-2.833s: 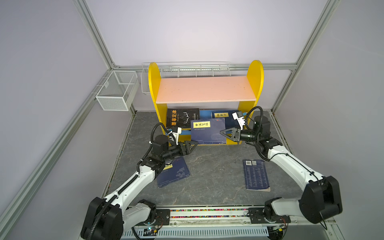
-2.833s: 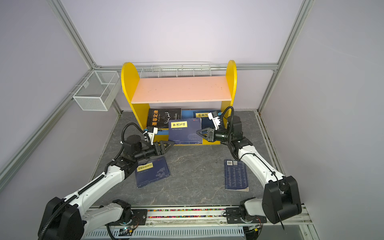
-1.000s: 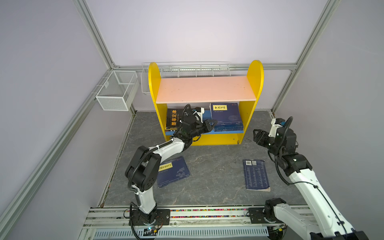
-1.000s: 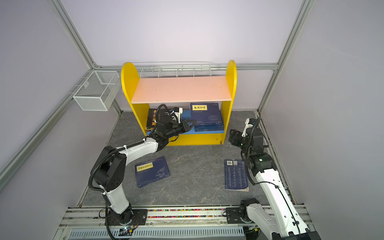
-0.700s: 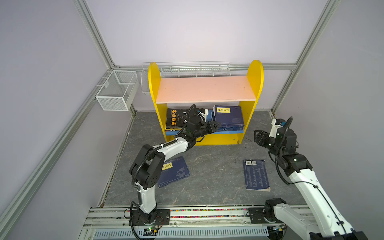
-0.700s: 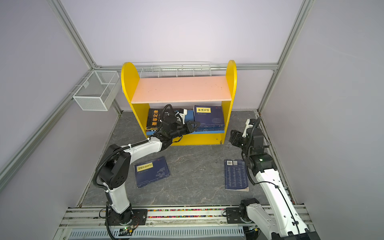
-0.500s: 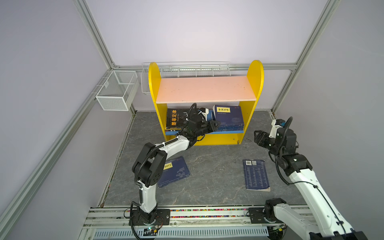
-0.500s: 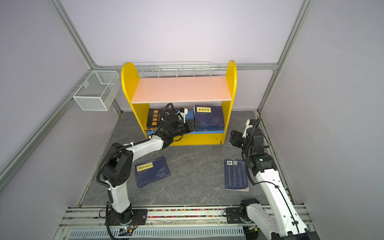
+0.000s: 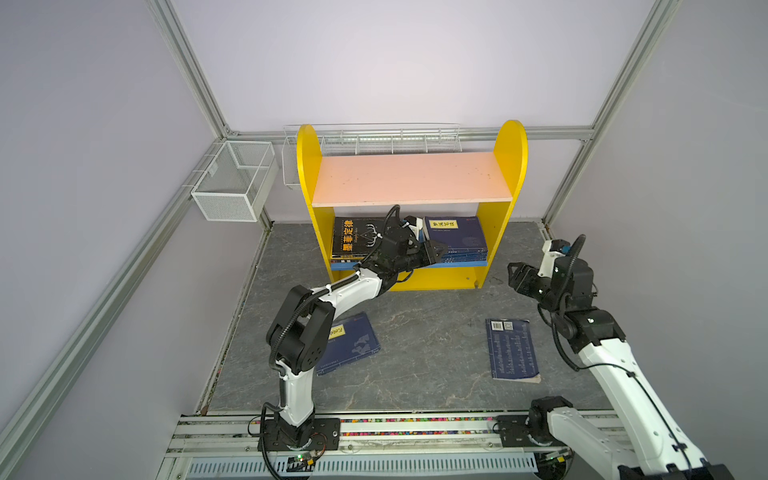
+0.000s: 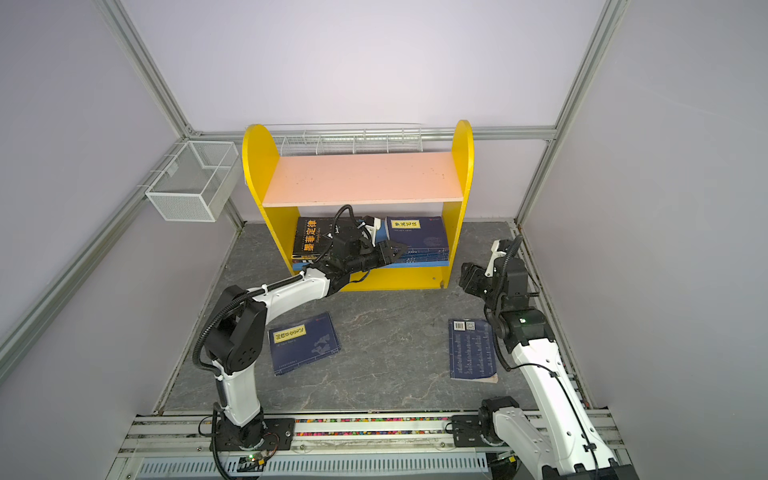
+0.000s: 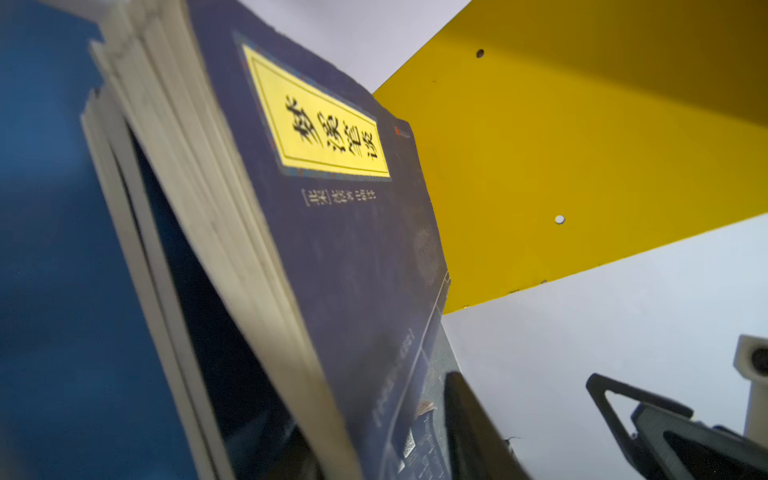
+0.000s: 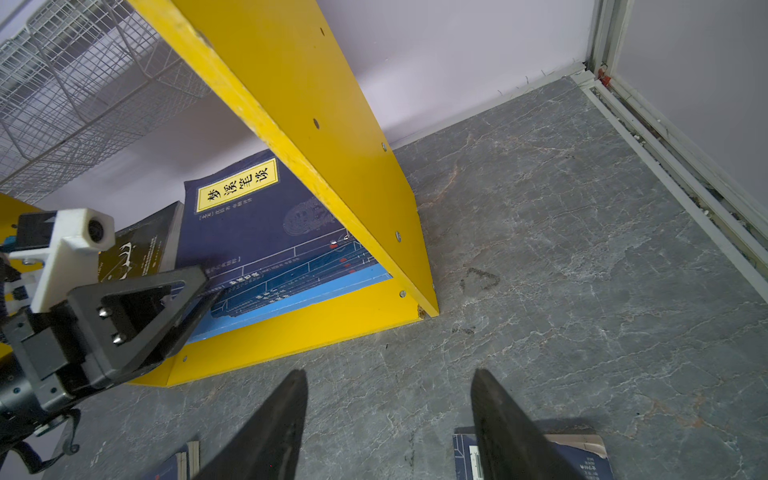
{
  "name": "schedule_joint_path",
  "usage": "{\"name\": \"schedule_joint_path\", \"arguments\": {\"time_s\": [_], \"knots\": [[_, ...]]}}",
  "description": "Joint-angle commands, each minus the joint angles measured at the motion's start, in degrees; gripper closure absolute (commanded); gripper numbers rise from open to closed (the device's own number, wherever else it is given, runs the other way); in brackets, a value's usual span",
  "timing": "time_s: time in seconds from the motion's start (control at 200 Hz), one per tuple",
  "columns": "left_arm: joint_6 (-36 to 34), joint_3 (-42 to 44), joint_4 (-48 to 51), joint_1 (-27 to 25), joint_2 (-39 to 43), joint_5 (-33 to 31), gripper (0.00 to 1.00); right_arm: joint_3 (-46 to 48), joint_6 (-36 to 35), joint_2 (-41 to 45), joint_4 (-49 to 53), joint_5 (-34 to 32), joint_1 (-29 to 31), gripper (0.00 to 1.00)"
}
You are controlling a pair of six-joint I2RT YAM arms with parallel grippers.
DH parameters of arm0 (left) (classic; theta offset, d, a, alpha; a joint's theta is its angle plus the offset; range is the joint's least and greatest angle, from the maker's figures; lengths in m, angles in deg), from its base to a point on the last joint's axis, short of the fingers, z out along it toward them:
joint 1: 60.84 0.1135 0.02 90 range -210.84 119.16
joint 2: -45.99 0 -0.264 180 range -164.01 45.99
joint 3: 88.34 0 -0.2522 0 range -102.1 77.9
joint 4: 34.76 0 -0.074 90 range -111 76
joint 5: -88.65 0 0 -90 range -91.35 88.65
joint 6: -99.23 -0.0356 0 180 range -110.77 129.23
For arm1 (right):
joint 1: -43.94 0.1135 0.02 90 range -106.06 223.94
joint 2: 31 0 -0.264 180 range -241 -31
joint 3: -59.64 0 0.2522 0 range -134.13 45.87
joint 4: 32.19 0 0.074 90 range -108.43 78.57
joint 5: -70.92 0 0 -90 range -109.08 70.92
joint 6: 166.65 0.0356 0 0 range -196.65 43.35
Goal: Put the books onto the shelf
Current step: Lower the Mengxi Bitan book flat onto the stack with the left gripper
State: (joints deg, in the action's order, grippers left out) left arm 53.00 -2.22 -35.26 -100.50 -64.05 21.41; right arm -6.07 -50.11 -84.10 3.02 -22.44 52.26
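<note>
The shelf (image 9: 513,166) is yellow with a pink upper board (image 9: 411,178) and a blue lower board (image 12: 332,286). On the lower board a black book (image 9: 353,237) lies at the left and a stack of navy books (image 9: 457,241) at the right. My left gripper (image 9: 439,252) reaches to the front left corner of that stack; one finger (image 11: 469,415) stands just off the top book's cover (image 11: 332,232), so the jaws are open. Two navy books lie on the floor, on the left (image 9: 353,345) and on the right (image 9: 513,349). My right gripper (image 12: 388,415) hangs open and empty right of the shelf.
A white mesh basket (image 9: 232,183) hangs on the left wall. A long white wire rack (image 9: 374,139) runs behind the shelf's top. Grey marble floor (image 9: 428,332) lies between the two floor books. The arms' base rail (image 9: 415,428) runs along the front edge.
My left gripper slid a little to the right along the lower board at the navy stack, and its jaws have come apart. The right arm has not moved.
</note>
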Motion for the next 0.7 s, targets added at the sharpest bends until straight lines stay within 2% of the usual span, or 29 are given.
{"name": "schedule_joint_path", "arguments": {"time_s": [0.0,0.13,0.33,0.46,0.695], "knots": [[-2.5,-3.1,2.9,-0.9,0.6,-0.2,0.5,1.0,-0.8,0.5,-0.4,0.8,-0.3,0.34],[-2.6,-3.6,6.4,-0.9,2.4,-4.5,0.36,1.0,-1.0,0.6,0.1,0.6,-0.4,0.34],[-5.4,-7.5,16.1,-1.0,4.7,-9.7,0.2,1.1,-0.9,0.3,1.1,-0.4,-0.6,0.34],[-7.8,-9.6,22.6,-1.0,5.2,-11.4,0.19,1.1,-0.1,-0.7,2.2,-1.8,-0.7,0.34],[-10.8,-5.8,23.0,-1.3,7.8,-13.1,0.21,1.2,0.5,-2.5,2.5,-1.1,-0.8,0.34]]}}
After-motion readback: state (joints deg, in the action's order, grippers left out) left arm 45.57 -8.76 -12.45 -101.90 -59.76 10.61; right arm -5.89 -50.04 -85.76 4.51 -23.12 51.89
